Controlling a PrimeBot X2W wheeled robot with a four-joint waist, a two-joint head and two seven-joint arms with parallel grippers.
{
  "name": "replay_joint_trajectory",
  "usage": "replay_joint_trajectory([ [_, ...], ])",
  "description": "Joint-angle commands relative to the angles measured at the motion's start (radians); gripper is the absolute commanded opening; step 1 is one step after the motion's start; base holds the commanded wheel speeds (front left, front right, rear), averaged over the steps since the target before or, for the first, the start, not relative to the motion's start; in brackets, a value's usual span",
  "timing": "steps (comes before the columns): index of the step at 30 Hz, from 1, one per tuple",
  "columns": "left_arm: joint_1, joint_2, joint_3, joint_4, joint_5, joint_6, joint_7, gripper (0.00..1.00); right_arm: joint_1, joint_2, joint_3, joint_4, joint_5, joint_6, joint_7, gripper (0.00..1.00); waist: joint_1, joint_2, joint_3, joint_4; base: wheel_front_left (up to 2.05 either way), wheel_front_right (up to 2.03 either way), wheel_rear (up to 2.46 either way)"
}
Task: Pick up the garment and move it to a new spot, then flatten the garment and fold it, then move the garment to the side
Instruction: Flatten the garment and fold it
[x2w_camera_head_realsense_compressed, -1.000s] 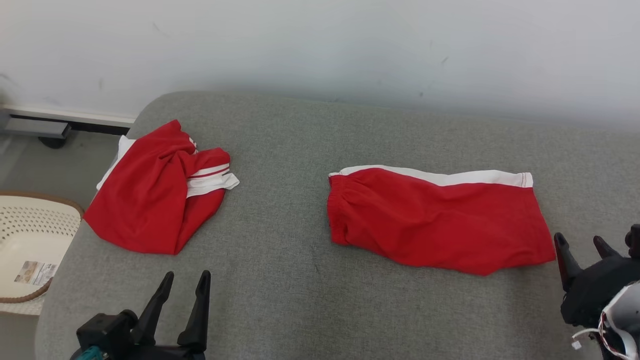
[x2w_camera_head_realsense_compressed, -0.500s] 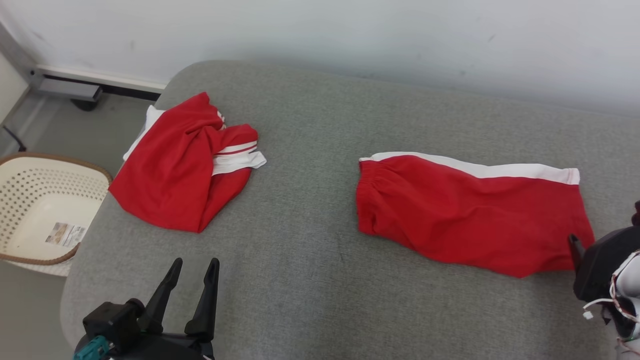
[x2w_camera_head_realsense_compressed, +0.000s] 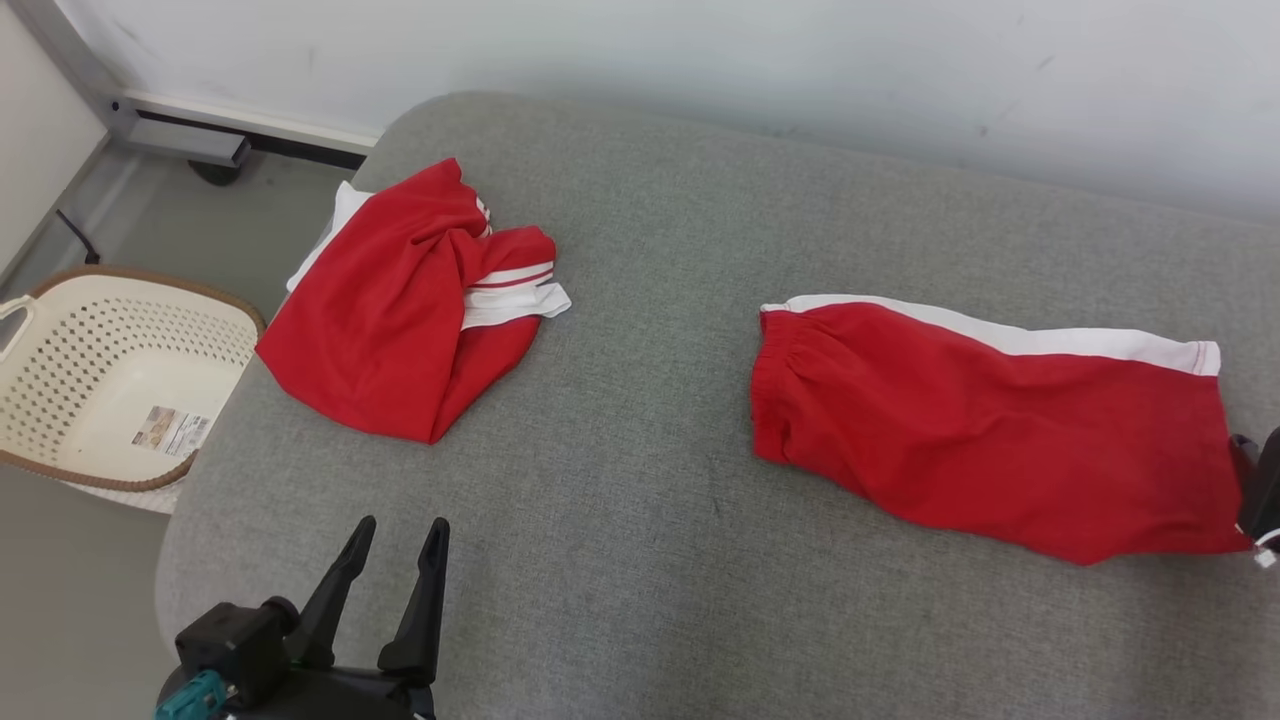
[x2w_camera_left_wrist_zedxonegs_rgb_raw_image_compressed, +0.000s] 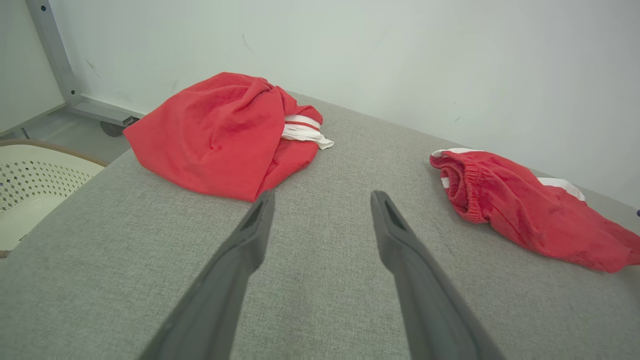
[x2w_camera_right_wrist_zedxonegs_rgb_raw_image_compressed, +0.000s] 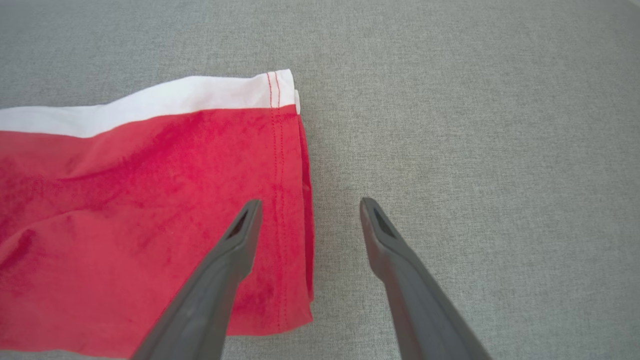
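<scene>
A crumpled red garment (x2w_camera_head_realsense_compressed: 400, 320) with white stripes lies at the far left of the grey cushion (x2w_camera_head_realsense_compressed: 640, 520), also seen in the left wrist view as a heap (x2w_camera_left_wrist_zedxonegs_rgb_raw_image_compressed: 225, 135). Red shorts with a white side band (x2w_camera_head_realsense_compressed: 990, 430) lie folded flat at the right. My left gripper (x2w_camera_head_realsense_compressed: 400, 525) stands open near the front edge, short of the crumpled garment, with nothing between its fingers (x2w_camera_left_wrist_zedxonegs_rgb_raw_image_compressed: 322, 197). My right gripper (x2w_camera_right_wrist_zedxonegs_rgb_raw_image_compressed: 311, 202) is open over the hem end of the shorts (x2w_camera_right_wrist_zedxonegs_rgb_raw_image_compressed: 150, 200), holding nothing. A dark part of my right arm (x2w_camera_head_realsense_compressed: 1265, 485) shows at the right edge.
A cream perforated basket (x2w_camera_head_realsense_compressed: 110, 370) stands on the floor left of the cushion. A white wall (x2w_camera_head_realsense_compressed: 700, 60) runs behind, with a grey metal frame (x2w_camera_head_realsense_compressed: 170, 140) at its foot. Bare grey fabric lies between the two garments.
The head camera has turned left, so everything slides right in the picture and more of the basket shows. My right gripper has nearly left the picture. Neither garment has moved.
</scene>
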Motion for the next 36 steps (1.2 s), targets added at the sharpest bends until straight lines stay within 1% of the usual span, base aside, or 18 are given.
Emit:
replay_joint_trajectory([
  [1, -0.01, 0.008, 0.001, -0.004, 0.011, 0.002, 0.004, 1.0, -0.016, -0.01, -0.005, 0.001, -0.001, 0.003, 0.006, 1.0, -0.0001, -0.0001, 0.009, 0.008, 0.0, 0.0, 0.0],
  [7, -0.028, 0.003, -0.006, -0.006, 0.016, -0.001, 0.0, 1.0, -0.041, -0.024, -0.034, 0.0, 0.0, 0.003, 0.045, 1.0, -0.0001, -0.0001, 0.054, 0.034, 0.0, 0.0, 0.0],
  [17, -0.053, -0.01, -0.012, 0.007, 0.01, -0.007, -0.015, 1.0, -0.045, -0.022, -0.07, 0.003, 0.005, 0.003, 0.081, 1.0, -0.0001, -0.0001, 0.107, 0.067, 0.0, 0.0, 0.0],
  [26, -0.061, -0.014, -0.016, 0.014, 0.0, -0.009, -0.023, 1.0, -0.05, 0.0, -0.087, -0.004, 0.012, 0.003, 0.129, 1.0, -0.0001, -0.0001, 0.123, 0.075, 0.0, 0.0, 0.0],
  [34, -0.068, -0.01, -0.021, 0.019, -0.002, -0.009, -0.022, 1.0, -0.087, 0.021, -0.105, -0.016, 0.044, 0.003, 0.145, 1.0, -0.0001, -0.0001, 0.126, 0.079, 0.0, 0.0, 0.0],
  [35, -0.069, -0.01, -0.021, 0.019, -0.002, -0.009, -0.022, 1.0, -0.091, 0.024, -0.105, -0.013, 0.046, 0.003, 0.149, 1.0, -0.0001, -0.0001, 0.126, 0.079, 0.0, 0.0, 0.0],
  [36, -0.07, -0.011, -0.023, 0.019, -0.002, -0.009, -0.021, 1.0, -0.092, 0.027, -0.103, -0.013, 0.045, 0.003, 0.152, 0.91, -0.0001, -0.0001, 0.126, 0.08, 0.0, 0.0, 0.0],
])
